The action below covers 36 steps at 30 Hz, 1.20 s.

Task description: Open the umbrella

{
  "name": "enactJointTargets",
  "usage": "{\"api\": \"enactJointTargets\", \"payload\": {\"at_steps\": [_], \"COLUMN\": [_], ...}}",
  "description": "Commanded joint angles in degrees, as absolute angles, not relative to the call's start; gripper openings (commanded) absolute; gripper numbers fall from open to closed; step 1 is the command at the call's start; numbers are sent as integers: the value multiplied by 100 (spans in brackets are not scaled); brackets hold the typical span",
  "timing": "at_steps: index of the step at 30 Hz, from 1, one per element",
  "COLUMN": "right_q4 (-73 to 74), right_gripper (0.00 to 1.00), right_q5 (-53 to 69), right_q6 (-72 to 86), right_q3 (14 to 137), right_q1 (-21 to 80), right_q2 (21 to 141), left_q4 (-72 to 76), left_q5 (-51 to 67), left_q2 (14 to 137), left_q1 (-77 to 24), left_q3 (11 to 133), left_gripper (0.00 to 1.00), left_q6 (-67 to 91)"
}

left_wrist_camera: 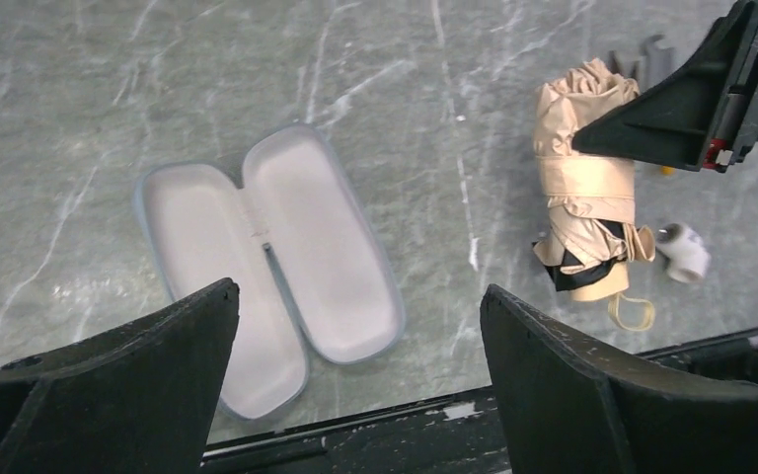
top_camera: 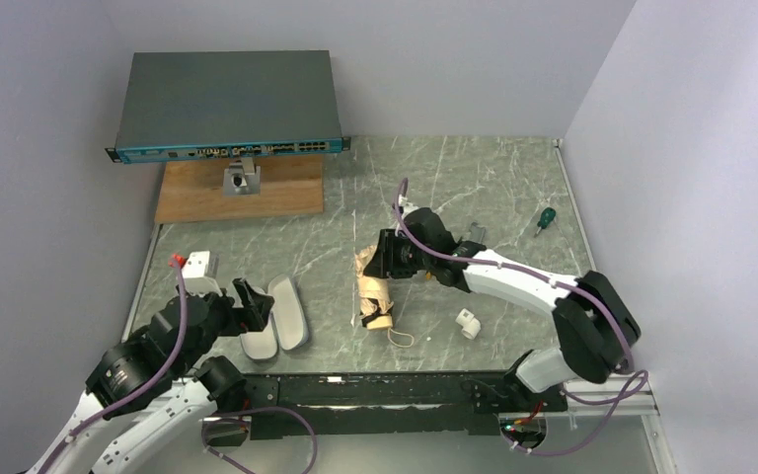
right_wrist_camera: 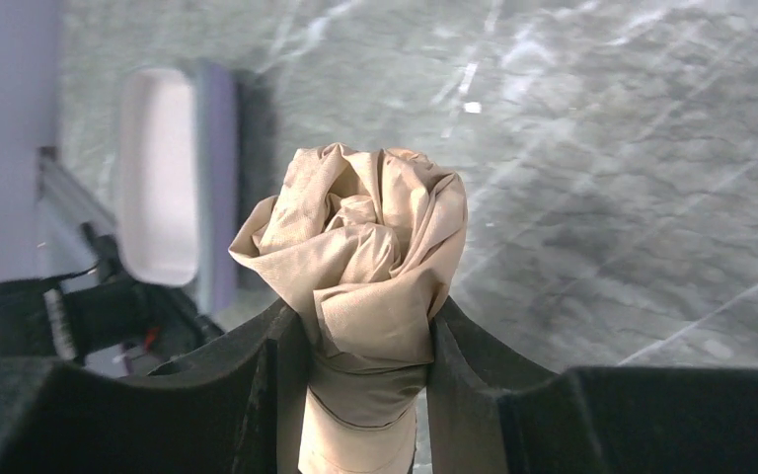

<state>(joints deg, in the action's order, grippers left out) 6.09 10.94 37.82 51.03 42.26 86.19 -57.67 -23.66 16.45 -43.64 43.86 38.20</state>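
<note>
Found the umbrella (top_camera: 376,296) (left_wrist_camera: 587,188) (right_wrist_camera: 360,247) folded and bundled, held up by the right claw to the right of the open case (top_camera: 276,321) (left_wrist_camera: 266,257) (right_wrist_camera: 163,188) and well apart from it. Noted crumpled cream-beige fabric, bound round the middle by a band of the same colour, with a patch of black showing at the handle end. Located the tan handle (top_camera: 379,321) (left_wrist_camera: 597,286) at the near end, roughly level with the near end of the case, and its loop (top_camera: 402,339) (left_wrist_camera: 634,314) just past it.

Observed the right claw (top_camera: 383,259) (right_wrist_camera: 367,336) closed on the far, fabric end of the umbrella, with both fingers (right_wrist_camera: 276,385) pressed against the cloth, one on each side. Saw the bunched tip poking out past the fingertips.

Observed the left claw (top_camera: 254,301) (left_wrist_camera: 355,296) spread wide and holding nothing, poised over the far end of the case. Not touching it.

Recorded the case as two lavender-grey oval shells, laid open side by side, hollows up.

Also logged a small white fitting (top_camera: 468,323) (left_wrist_camera: 684,254) right of the case, beyond the umbrella and near its handle. Logged a green-handled screwdriver (top_camera: 545,219) farther right and farther back, and a network switch (top_camera: 227,109) on a wooden board (top_camera: 242,188) behind the case.
</note>
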Motion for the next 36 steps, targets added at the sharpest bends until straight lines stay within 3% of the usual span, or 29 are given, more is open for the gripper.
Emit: {"api": "enactJointTargets", "payload": {"at_steps": [1,7,9,14,19,30,36], "right_q4": [-607,-1862,-2198,-2583,-3267,-4476,-4945], "right_gripper": [14,7,0,0,0,0,0], "right_q5": [1896,2402,2457,2514,2597,2837,2910], "right_q6": [3853,4212,4363,4634,5160,6039,6272], "right_q3": [4807,4185,4058,4060,3978,3760,3645], "right_q1": [4185,4142,4123,4096,4067,4061,4061], "right_q2": [7833,6833,6562,6145,5814,5633,5725], "left_q4": [-5117,-3068,-2505,-1128,1174,4277,4323], "left_q5": [-1793,-110,360,1539,2514,3067,2656], "left_q2": [1147,355,454,1033,1558,2874,3484], "left_q1": [-4345,-4345,-4345,-4343,-4347,-4386,-4754], "left_q3": [4268,3413,3229,3052,2491,1811,2049], "left_gripper": [95,98,98,98,98,97,94], "left_q6": [3462,3317,3407,3534,4063,5122,4909]}}
